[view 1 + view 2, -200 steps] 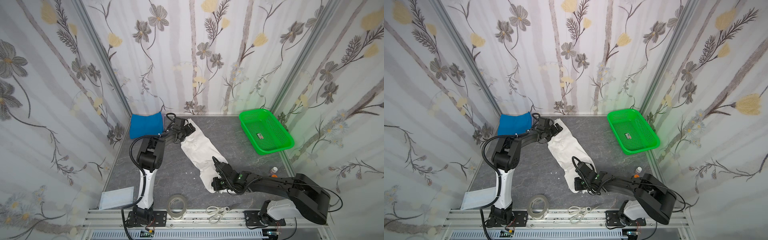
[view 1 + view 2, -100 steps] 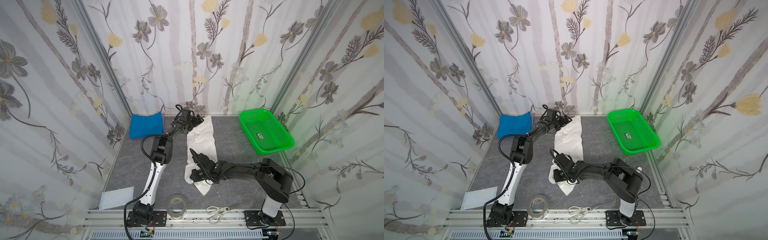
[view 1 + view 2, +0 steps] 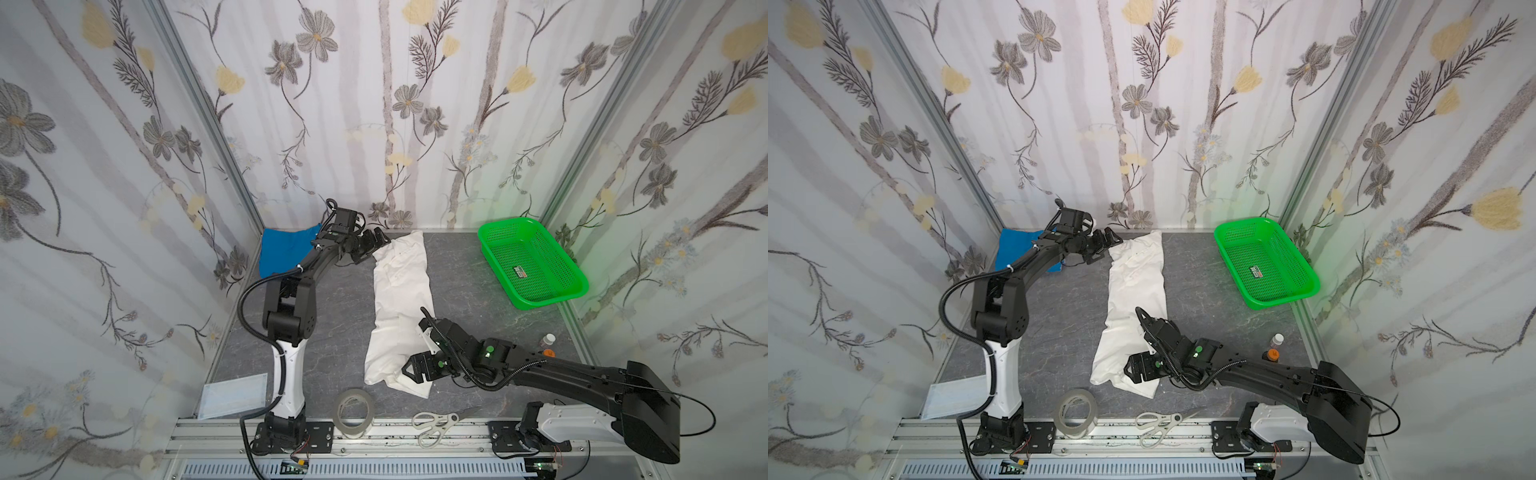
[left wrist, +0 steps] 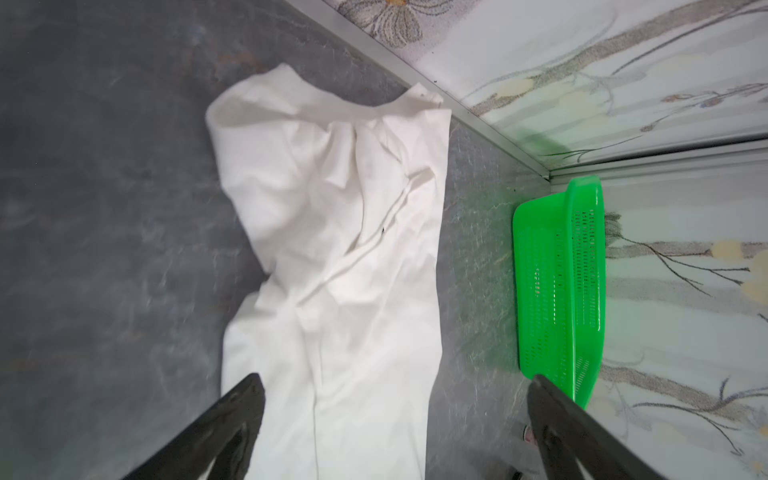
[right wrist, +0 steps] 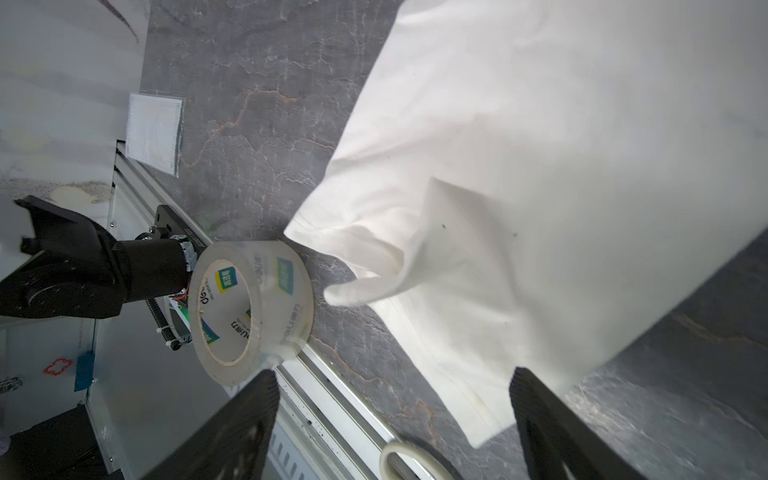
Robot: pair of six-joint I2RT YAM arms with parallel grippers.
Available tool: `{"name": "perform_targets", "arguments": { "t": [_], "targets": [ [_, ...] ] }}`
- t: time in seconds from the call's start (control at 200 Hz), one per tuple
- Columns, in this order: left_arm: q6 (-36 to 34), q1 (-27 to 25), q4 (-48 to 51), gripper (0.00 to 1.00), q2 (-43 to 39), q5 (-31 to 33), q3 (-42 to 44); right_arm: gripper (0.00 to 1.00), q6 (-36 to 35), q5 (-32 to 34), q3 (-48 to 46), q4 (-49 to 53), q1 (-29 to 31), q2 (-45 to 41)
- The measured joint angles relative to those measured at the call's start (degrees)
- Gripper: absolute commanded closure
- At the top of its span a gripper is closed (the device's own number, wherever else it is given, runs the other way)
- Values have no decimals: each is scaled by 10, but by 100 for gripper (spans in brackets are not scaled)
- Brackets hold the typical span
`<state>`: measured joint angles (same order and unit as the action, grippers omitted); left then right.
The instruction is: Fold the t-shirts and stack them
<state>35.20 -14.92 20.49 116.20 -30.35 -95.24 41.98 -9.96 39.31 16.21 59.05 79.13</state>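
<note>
The white t-shirt (image 3: 401, 299) (image 3: 1136, 291) lies as a long folded strip, running from the back wall towards the front, in both top views. My left gripper (image 3: 372, 246) (image 4: 395, 380) hovers open at its far end, jaws wide over the cloth (image 4: 345, 249). At the near end my right gripper (image 3: 416, 351) (image 5: 390, 374) is open too, with the hem (image 5: 540, 166) loose beside it and nothing held. A blue t-shirt (image 3: 284, 249) (image 3: 1013, 249) lies in the back left corner, partly behind my left arm.
A green basket (image 3: 552, 297) (image 4: 582, 199) stands at the back right. A tape roll (image 3: 338, 409) (image 5: 286, 291) and scissors (image 3: 436, 422) lie on the front rail. A clear packet (image 3: 232, 395) sits front left, and two small bottles (image 3: 548, 340) stand on the right.
My right gripper has opened and let go of the white t-shirt's near end. The shirt has swung from a slant to straight front-to-back. My left gripper moved right along the back, then left again.
</note>
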Motion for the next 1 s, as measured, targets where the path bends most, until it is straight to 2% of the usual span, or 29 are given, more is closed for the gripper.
{"name": "perform_targets", "arguments": {
  "t": [0.055, 0.17, 0.25, 0.34, 0.465, 0.605, 0.695, 0.784, 0.829, 0.999],
  "targets": [
    [-7, -1, -13, 0, -83, 5, 115, 10, 4, 2, -16, 5, -8, -7],
    [-5, -11, -9, 0, -204, 28, 320, 11, 13, 2, -45, 8, -33, -7],
    [-5, -25, 6, 0, -280, 33, 418, 14, 16, 1, -63, 6, -53, -6],
    [-5, -41, 6, 3, -349, 29, 491, 18, 19, -3, -72, 7, -75, -1],
    [-5, -68, 17, 12, -413, 19, 546, 27, 18, -12, -65, 0, -82, 17],
    [1, -87, 34, 16, -474, 12, 596, 29, 25, -32, -71, -23, -68, 30],
    [12, -125, 37, 21, -477, 7, 609, 31, 38, -47, -88, -40, -52, 30],
    [24, -147, 31, 29, -461, 3, 619, 35, 52, -52, -95, -51, -43, 38],
    [26, -154, 27, 33, -455, 3, 627, 40, 58, -54, -96, -58, -38, 44],
    [37, -167, 22, 53, -450, 10, 651, 74, 73, -63, -96, -80, -32, 66]
  ]
}}
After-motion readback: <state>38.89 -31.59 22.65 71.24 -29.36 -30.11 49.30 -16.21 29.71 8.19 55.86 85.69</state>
